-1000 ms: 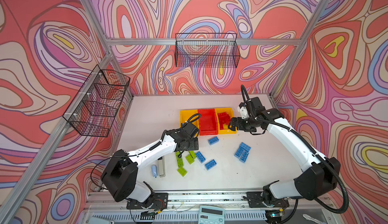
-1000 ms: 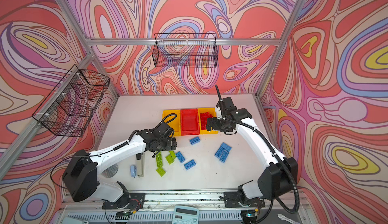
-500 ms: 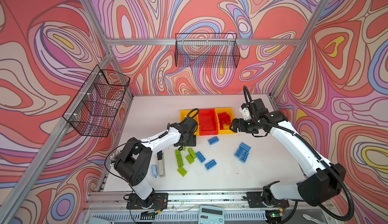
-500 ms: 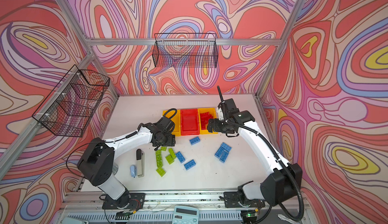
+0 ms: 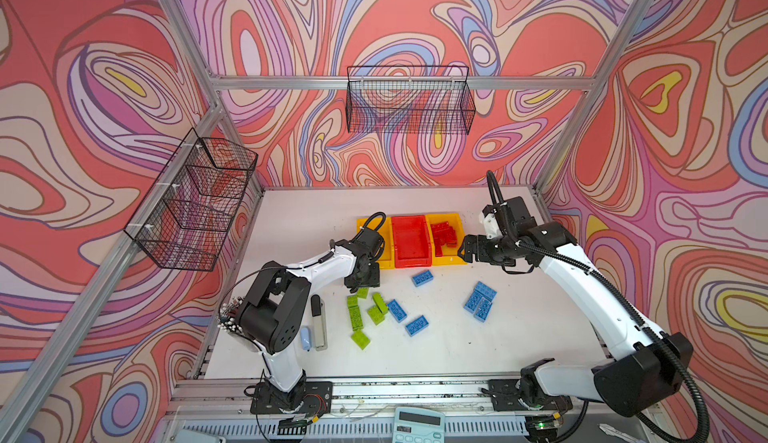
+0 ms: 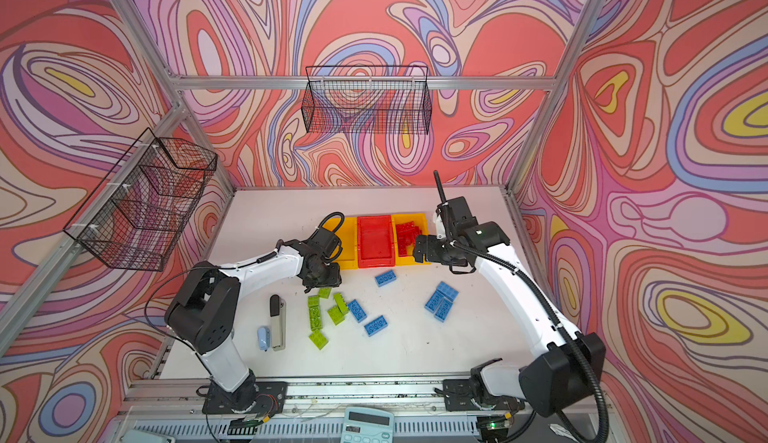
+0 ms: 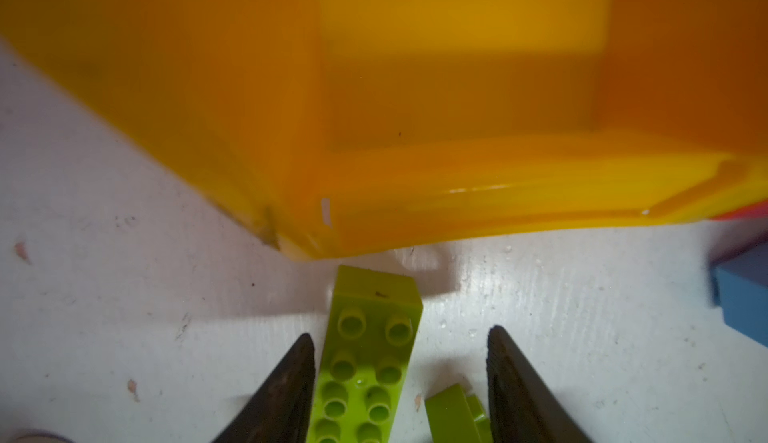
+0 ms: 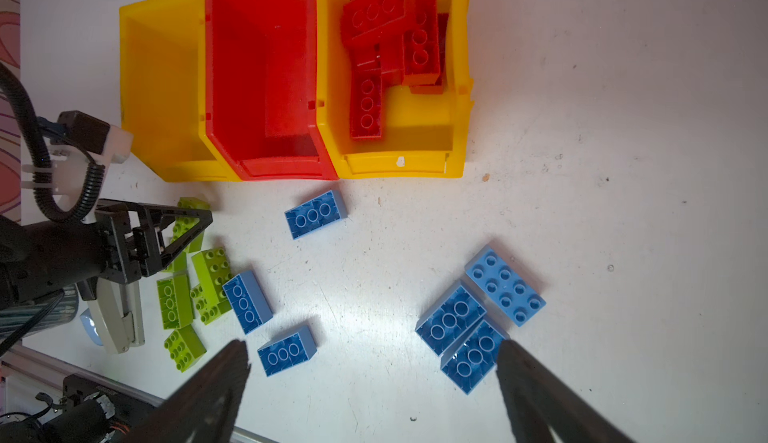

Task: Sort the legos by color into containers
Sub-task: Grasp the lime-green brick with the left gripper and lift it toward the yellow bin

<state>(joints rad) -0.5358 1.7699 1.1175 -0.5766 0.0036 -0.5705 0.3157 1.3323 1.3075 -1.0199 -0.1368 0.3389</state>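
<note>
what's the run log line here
left tool: open, straddling green lego | right tool: open, empty | red legos: in yellow bin | red bin: empty

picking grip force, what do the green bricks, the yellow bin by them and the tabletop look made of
Green brick: likely hard moulded plastic, smooth with a slight sheen on the studs. Yellow bin: glossy plastic, with a bright highlight along its rim. Tabletop: white, matte, scuffed; painted board or laminate, cannot tell.

In a top view, the white table [image 5: 457, 358] carried a row of three bins [image 5: 409, 239] at the frame's centre: yellow, red, yellow. Below them lay loose green bricks [image 5: 354, 316] left of centre, blue bricks [image 5: 480, 301] further right, and a grey stapler-like tool [image 5: 318, 326] beside a small pale-blue object [image 5: 306, 337].
</note>
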